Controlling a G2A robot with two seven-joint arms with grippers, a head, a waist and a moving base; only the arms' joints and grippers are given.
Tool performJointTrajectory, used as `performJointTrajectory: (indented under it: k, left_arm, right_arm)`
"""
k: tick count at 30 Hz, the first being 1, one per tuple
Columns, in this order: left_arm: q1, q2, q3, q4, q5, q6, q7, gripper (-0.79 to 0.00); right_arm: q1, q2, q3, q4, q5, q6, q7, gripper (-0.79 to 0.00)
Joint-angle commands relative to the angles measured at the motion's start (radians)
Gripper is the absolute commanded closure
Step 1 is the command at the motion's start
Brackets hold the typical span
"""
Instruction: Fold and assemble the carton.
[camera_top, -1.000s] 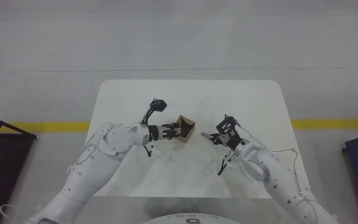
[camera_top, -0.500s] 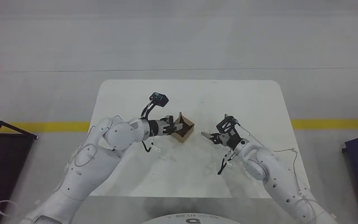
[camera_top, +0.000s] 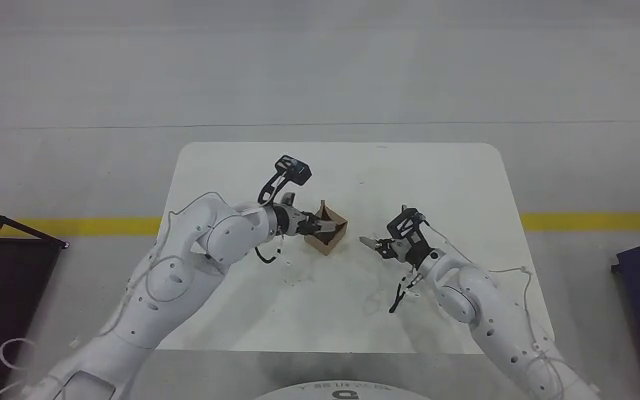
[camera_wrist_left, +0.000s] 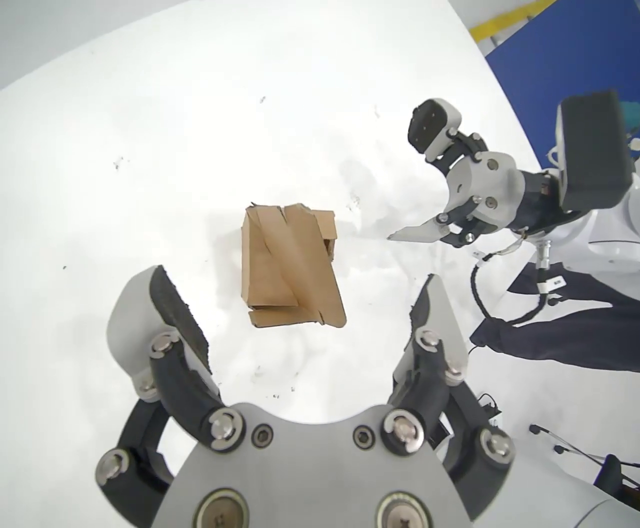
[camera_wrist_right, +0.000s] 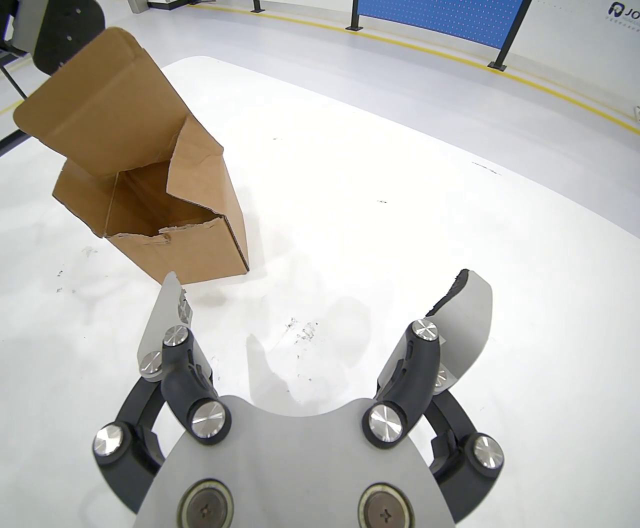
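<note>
Top view places the brown carton near the middle of the white surface. The left pincer is just beside it on the robot's left, and the right pincer sits a little apart on the other side. From the left wrist view, the left pincer is spread wide and empty. The carton lies on the surface beyond its fingers, folded panels facing up. From the right wrist view, the right pincer is likewise spread wide, holding nothing. The carton turns its open mouth toward it, one flap raised.
</note>
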Motion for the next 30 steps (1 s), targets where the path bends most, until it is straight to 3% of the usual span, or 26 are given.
performJointTrajectory:
  k: [1, 3, 4, 5, 6, 8, 10, 13, 17, 30]
  left_arm:
    - [-0.017, -0.004, 0.017, 0.016, 0.017, 0.005, -0.013, -0.785]
    - [-0.033, -0.009, 0.034, 0.037, 0.014, 0.012, -0.010, -0.785]
    - [-0.042, -0.012, 0.041, 0.048, 0.021, 0.017, -0.008, -0.625]
    - [-0.049, -0.015, 0.049, 0.056, 0.022, 0.020, -0.006, -0.326]
    - [-0.056, -0.018, 0.056, 0.066, 0.021, 0.020, -0.004, -0.194]
    - [-0.069, -0.023, 0.069, 0.084, 0.017, 0.021, -0.007, -0.080]
    - [-0.080, -0.027, 0.080, 0.099, 0.011, 0.022, -0.014, -0.077]
    - [-0.091, -0.032, 0.093, 0.116, 0.008, 0.024, -0.029, -0.157]
    - [-0.097, -0.035, 0.097, 0.137, 0.006, 0.024, -0.029, 0.000]
    - [-0.058, -0.037, 0.053, 0.117, -0.087, 0.032, 0.015, 0.000]
  right_arm:
    - [-0.001, -0.002, 0.002, 0.000, 0.001, -0.001, 0.001, -0.785]
    - [-0.003, -0.003, 0.004, 0.000, 0.000, -0.004, 0.001, -0.785]
    - [-0.004, -0.004, 0.004, 0.001, -0.001, -0.005, 0.000, -0.785]
    - [-0.005, -0.005, 0.005, 0.002, -0.002, -0.005, -0.001, -0.785]
    - [-0.006, -0.006, 0.005, 0.002, -0.004, -0.006, -0.002, -0.785]
    - [-0.009, -0.008, 0.007, 0.004, -0.004, -0.007, -0.003, -0.785]
    - [-0.011, -0.010, 0.009, 0.006, -0.005, -0.009, -0.004, -0.785]
    - [-0.015, -0.012, 0.015, 0.008, -0.006, -0.010, -0.005, -0.785]
    - [-0.020, -0.014, 0.022, 0.009, -0.005, -0.015, -0.006, -0.785]
    - [-0.026, -0.025, 0.034, 0.015, 0.003, -0.041, -0.010, -0.785]
